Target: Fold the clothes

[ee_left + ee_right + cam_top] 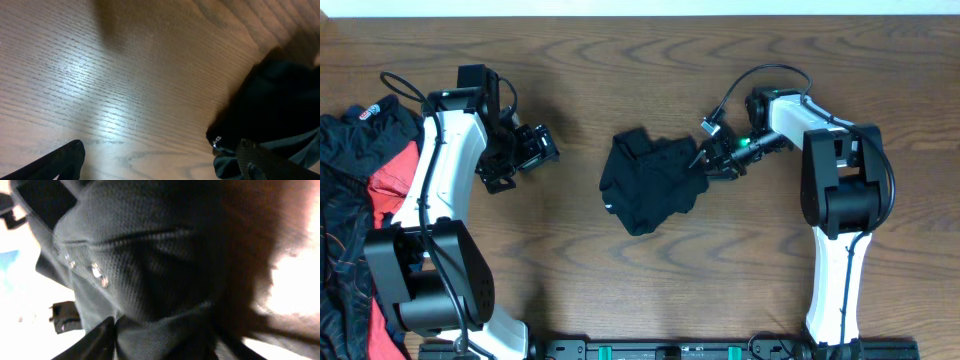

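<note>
Overhead, a pile of clothes (345, 230), black-patterned and red, lies heaped at the far left edge of the tabletop (570, 250), beside the left arm's base. The left claw (525, 152) hovers above bare wood, well apart from the pile and short of the garment at the middle. Its wrist view shows both fingers spread wide with nothing between them. At the middle lies the black shirt (650, 182), crumpled into a lump rather than spread flat, with small white marks (95, 272) on its weave. The right claw (718, 158) is at the shirt's right edge. Its wrist view is filled with bunched fabric running down between the fingers, so it appears to be still closing on that edge. The step in hand looks like opening the shirt out. To do it well, the left claw should take the opposite edge low, pinching one layer only. Both claws should then draw apart evenly until the cloth lies flat before any fold.
</note>
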Controlling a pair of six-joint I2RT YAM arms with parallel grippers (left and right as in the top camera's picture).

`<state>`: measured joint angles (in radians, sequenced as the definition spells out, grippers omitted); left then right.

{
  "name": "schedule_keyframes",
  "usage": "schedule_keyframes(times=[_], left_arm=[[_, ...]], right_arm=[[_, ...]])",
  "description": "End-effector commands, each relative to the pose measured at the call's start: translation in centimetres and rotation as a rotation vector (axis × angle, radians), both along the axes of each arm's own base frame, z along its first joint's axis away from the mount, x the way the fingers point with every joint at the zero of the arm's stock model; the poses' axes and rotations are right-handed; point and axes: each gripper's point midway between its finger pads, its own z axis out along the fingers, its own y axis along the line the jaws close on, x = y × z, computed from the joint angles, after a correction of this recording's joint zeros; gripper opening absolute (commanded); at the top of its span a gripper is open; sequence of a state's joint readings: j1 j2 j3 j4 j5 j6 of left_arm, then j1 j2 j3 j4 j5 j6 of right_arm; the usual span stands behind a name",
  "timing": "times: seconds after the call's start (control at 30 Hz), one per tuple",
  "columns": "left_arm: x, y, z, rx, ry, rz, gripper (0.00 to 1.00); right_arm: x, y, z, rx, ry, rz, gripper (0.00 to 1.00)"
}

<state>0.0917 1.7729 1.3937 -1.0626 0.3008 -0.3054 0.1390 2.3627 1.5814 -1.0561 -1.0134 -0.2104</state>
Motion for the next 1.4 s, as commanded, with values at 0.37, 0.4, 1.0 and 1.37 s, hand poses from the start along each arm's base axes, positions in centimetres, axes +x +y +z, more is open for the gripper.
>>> schedule_keyframes(times=[0.37, 0.4, 1.0, 1.37], left_arm=[[-0.4, 0.1, 0.1, -0.002, 0.018, -0.017, 0.98], [-0.4, 0.1, 0.1, -0.002, 0.018, -0.017, 0.98], [-0.2, 0.1, 0.1, -0.001, 0.007, -0.017, 0.98], [-0.2, 0.1, 0.1, -0.001, 0.007, -0.017, 0.98]], right_arm=[[-0.2, -0.2, -4.2, -0.159, 0.016, 0.02, 0.01], [0.2, -0.5, -4.1, -0.165, 0.01, 0.011, 0.02], [8.8, -15.5, 2.6, -0.664, -0.084, -0.306, 0.01], [10.6, -25.0, 6.5, -0.811, -0.07, -0.536, 0.01]])
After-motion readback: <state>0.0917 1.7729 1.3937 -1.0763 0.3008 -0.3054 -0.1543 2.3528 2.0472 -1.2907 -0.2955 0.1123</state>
